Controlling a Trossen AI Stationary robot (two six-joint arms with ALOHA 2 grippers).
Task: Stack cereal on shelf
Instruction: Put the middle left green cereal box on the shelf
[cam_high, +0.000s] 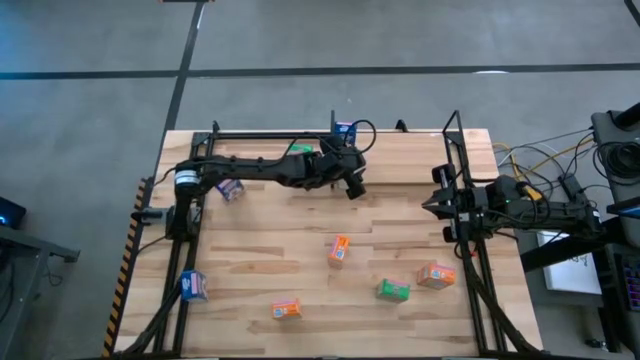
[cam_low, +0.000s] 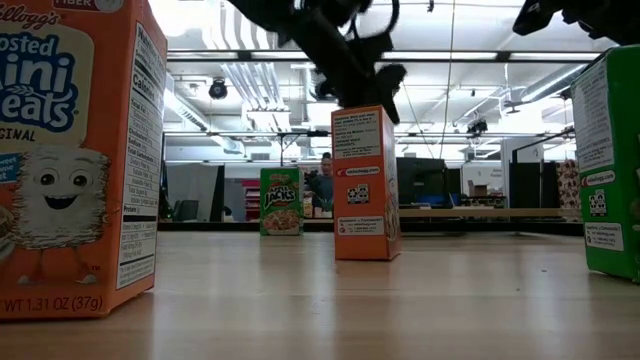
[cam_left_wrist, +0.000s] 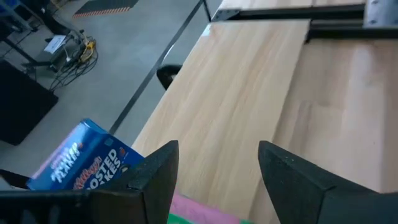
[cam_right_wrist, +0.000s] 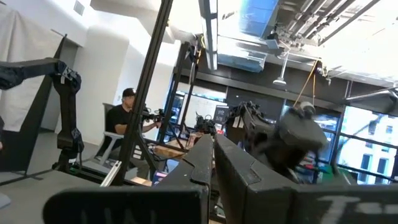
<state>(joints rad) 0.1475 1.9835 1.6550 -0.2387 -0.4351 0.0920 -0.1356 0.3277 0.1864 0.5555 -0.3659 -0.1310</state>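
Observation:
The shelf (cam_high: 400, 140) runs along the table's far edge. A blue cereal box (cam_high: 345, 130) and a green one (cam_high: 298, 148) stand at its middle. My left gripper (cam_high: 352, 186) hovers open just beside them. In the left wrist view the gripper (cam_left_wrist: 214, 168) has nothing between its fingers, with the blue box (cam_left_wrist: 81, 163) beside one finger and the green box's top (cam_left_wrist: 205, 216) just under them. More cereal boxes stand on the table: orange (cam_high: 339, 250), orange (cam_high: 286, 310), green (cam_high: 393, 290), orange (cam_high: 436, 275), blue (cam_high: 192, 286) and bluish (cam_high: 230, 188). My right gripper (cam_high: 432, 205) waits shut at the table's right side.
Black frame posts (cam_high: 455, 170) rise at the table's left and right sides by the arm bases. Bare wood lies between the shelf and the loose boxes. In the low view an orange box (cam_low: 365, 185) stands mid-table. A person (cam_right_wrist: 124, 124) sits in the room beyond.

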